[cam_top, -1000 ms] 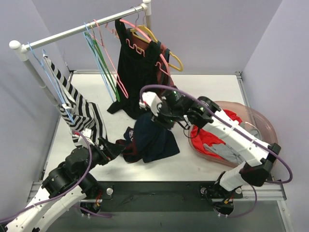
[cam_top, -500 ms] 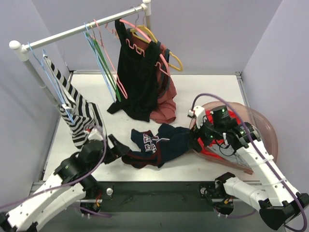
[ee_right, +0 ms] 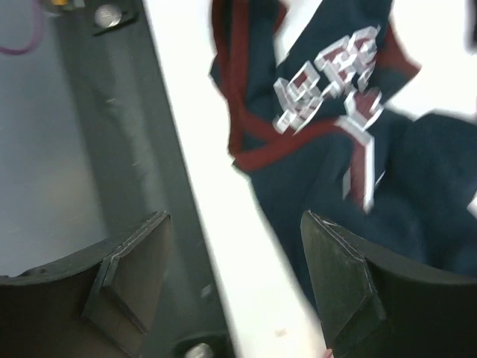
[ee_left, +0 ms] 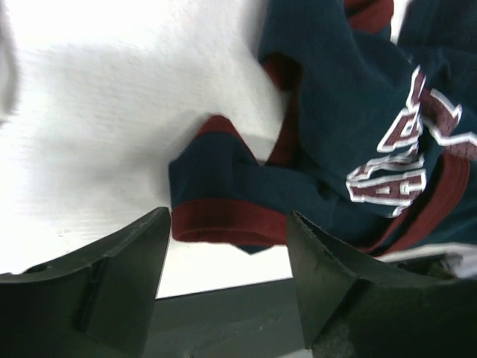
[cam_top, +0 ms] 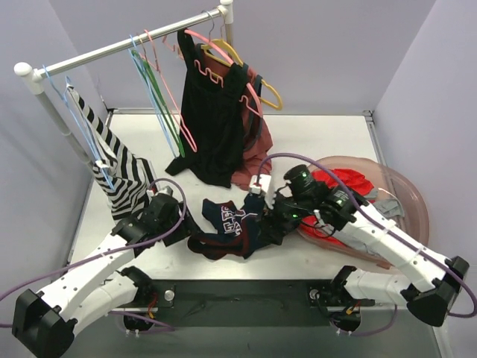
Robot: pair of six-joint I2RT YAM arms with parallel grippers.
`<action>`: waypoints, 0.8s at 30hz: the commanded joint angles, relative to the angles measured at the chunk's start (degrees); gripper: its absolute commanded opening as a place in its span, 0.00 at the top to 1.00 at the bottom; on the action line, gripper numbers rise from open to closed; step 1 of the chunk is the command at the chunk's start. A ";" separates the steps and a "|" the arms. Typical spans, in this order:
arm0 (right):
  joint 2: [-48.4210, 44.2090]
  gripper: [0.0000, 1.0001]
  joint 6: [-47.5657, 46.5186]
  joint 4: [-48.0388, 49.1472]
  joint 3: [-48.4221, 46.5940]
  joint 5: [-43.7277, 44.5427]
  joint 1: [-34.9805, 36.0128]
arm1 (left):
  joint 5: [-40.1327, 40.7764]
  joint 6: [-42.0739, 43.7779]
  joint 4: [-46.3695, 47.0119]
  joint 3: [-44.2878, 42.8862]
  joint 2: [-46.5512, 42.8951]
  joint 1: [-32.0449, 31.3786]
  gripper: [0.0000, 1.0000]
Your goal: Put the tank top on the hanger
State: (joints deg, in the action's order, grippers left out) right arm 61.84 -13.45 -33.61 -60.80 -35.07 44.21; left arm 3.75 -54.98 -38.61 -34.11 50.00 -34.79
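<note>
The white worktop point(cam_top: 320, 142) is the biggest thing here. A long white rail point(cam_top: 119, 46) stands over its back part. A black dress point(cam_top: 209, 127) hangs from the rail, and a black-and-white striped top point(cam_top: 112, 164) hangs at the left end. A thin pink hanger point(cam_top: 172, 89) hangs bare on the rail, just beside a green hanger point(cam_top: 160, 101). On the right of the worktop sits a see-through pink tub point(cam_top: 406, 194) with red clothes in it.

The tank top point(cam_top: 231, 224) lies in a crumpled heap on the worktop, near the front edge, between the two arms. It is dark blue with dark red bands along its edges. It has white letters with dark red around them, but they are bent by the folds and I cannot read them. In the left wrist view the tank top point(ee_left: 350, 112) has one flap sticking out with a red band at its end. In the right wrist view the tank top point(ee_right: 335, 149) is blurry, with the letters near the top.

The left claw point(cam_top: 190, 224) is at the left end of the heap. Its two fingers are wide apart, and the red band of the flap lies between them point(ee_left: 227, 224). The right claw point(cam_top: 272, 224) is at the right end of the heap. Its fingers are wide apart too point(ee_right: 235, 220) and hold nothing.
</note>
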 commanded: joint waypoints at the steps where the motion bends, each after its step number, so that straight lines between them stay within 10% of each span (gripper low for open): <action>1: 5.03 0.30 -3.07 11.52 -2.84 10.71 4.92 | -9.45 -1.35 3.71 4.39 -1.74 0.60 0.30; 5: 12.92 0.31 3.75 24.86 -3.45 16.08 5.80 | -12.97 -3.55 5.91 8.79 -3.06 1.30 0.51; 9: 20.05 0.33 13.08 31.31 -4.42 16.35 5.63 | -16.75 -3.64 5.74 10.11 -6.31 3.75 1.00; 24: 44.76 0.47 29.71 37.30 -13.82 19.52 4.66 | -31.35 -11.55 1.53 16.97 -26.26 4.38 1.00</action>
State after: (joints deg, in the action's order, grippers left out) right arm 103.72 12.32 1.06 -70.57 -16.58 49.15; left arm -23.22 -63.42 -36.49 -17.76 27.11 -30.74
